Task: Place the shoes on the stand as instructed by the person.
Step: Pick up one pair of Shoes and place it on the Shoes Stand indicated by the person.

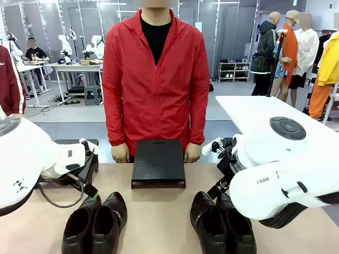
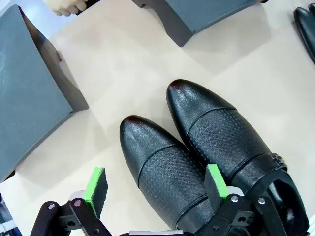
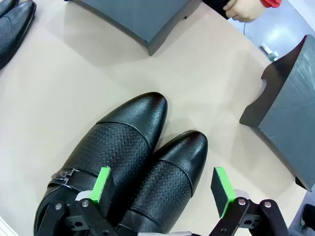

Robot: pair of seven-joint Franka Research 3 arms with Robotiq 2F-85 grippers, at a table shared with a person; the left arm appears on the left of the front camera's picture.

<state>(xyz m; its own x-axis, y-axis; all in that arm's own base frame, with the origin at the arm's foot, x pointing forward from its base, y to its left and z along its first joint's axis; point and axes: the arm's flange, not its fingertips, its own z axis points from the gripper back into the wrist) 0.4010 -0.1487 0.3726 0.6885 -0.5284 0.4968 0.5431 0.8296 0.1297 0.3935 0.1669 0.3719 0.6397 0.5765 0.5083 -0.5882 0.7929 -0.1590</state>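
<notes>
I count four shoes (image 1: 114, 211) in two pairs, toes toward the person (image 1: 154, 79), near my edge of the table (image 1: 159, 211). There are three stands: the middle stand (image 1: 159, 161) at the far edge with a hand (image 1: 121, 153) at each end, the left stand (image 2: 29, 98) and the right stand (image 3: 290, 113) out at the sides. My left claw (image 2: 156, 186) hangs spread above the left pair (image 2: 197, 157), my right claw (image 3: 162, 186) spread above the right pair (image 3: 133, 162), both holding nothing. Bare table lies between the pairs and from toes to middle stand
</notes>
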